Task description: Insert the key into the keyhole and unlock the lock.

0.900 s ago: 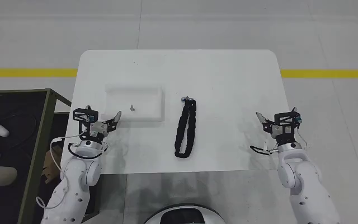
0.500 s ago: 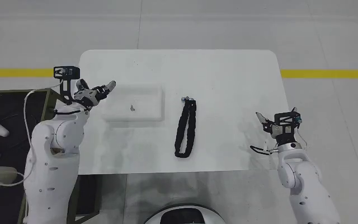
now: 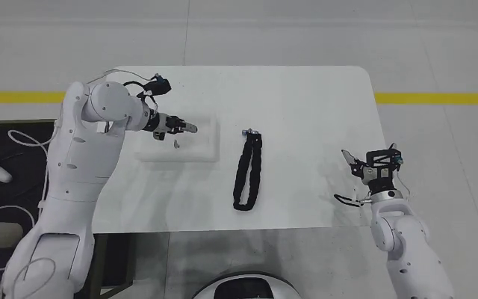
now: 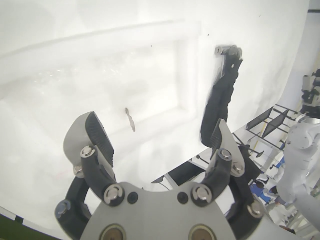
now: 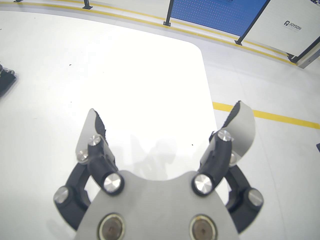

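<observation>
Table (image 3: 314, 97); left fingers (image 4: 98, 136) wide, empty

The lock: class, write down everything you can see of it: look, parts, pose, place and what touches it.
The lock is a long black loop, seemingly a cable in a cloth sleeve. It lies flat near the middle of the white table, beside the shallow white tray but apart from it. Its two strands run side by side and join at the near end. A small metal head sits at the far end. Only the table touches it. The open left end effector hovers over the tray, clear of it.
</observation>
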You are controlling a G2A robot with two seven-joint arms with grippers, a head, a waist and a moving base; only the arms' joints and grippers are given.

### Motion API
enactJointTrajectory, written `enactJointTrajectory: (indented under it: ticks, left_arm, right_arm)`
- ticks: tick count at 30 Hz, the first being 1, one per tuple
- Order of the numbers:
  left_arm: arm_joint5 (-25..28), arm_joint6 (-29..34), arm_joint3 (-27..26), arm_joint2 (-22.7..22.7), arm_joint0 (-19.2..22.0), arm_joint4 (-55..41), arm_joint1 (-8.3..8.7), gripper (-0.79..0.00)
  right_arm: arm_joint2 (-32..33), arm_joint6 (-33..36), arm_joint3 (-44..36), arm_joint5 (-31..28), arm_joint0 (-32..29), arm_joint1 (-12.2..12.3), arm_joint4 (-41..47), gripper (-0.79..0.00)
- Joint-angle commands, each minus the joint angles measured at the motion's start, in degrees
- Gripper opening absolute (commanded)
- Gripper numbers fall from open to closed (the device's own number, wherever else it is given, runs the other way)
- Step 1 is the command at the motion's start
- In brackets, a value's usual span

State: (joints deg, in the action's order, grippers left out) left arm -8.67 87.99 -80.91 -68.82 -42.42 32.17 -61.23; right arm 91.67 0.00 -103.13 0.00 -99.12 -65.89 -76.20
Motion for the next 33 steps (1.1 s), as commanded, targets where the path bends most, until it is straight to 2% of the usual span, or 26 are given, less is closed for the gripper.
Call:
enactJointTrajectory:
  ticks: [1, 2, 4, 6, 8, 14, 16, 18, 19, 25, 33]
  left_arm:
    - [-0.23, 0.01, 0.17, 3.79, 0.93, -0.94, 1.26, -0.111]
    - [-0.65, 0.01, -0.03, 4.77, 1.46, -1.42, 1.86, -0.129]
    - [-1.45, 0.01, -0.97, 6.48, 2.21, -0.07, 3.15, -0.286]
    - [-1.88, 0.01, -1.77, 7.95, 2.32, -1.00, 4.33, -0.283]
    - [-2.62, 0.01, -2.66, 9.02, 2.74, -0.80, 5.54, -0.348]
    - [-4.98, 0.01, -4.54, 11.91, 3.09, -0.56, 8.13, -0.317]
    - [-5.45, 0.01, -4.62, 12.90, 3.05, -0.40, 8.49, -0.311]
    - [-6.37, 0.01, -4.48, 13.56, 3.41, 1.23, 8.72, -0.394]
    - [-6.34, 0.01, -4.41, 14.00, 3.34, 1.32, 8.76, -0.400]
    - [-5.79, -0.04, -3.29, 15.45, 3.55, 0.72, 8.71, -0.388]
    - [-5.14, -5.56, -3.26, 14.77, 2.52, 1.65, 8.10, -0.425]
  right_arm:
    - [0.00, 0.00, 0.00, 0.00, 0.00, 0.00, 0.00, 0.000]
    - [0.00, 0.00, 0.00, 0.00, 0.00, 0.00, 0.00, 0.000]
    - [0.00, 0.00, 0.00, 0.00, 0.00, 0.00, 0.00, 0.000]
    - [0.00, 0.00, 0.00, 0.00, 0.00, 0.00, 0.00, 0.000]
    - [0.00, 0.00, 0.00, 0.00, 0.00, 0.00, 0.00, 0.000]
    - [0.00, 0.00, 0.00, 0.00, 0.00, 0.00, 0.00, 0.000]
    - [0.00, 0.00, 0.00, 0.00, 0.00, 0.00, 0.00, 0.000]
    - [0.00, 0.00, 0.00, 0.00, 0.00, 0.00, 0.00, 0.000]
    - [0.00, 0.00, 0.00, 0.00, 0.00, 0.00, 0.00, 0.000]
    - [0.00, 0.00, 0.00, 0.00, 0.00, 0.00, 0.00, 0.000]
    - [0.00, 0.00, 0.00, 0.00, 0.00, 0.00, 0.00, 0.000]
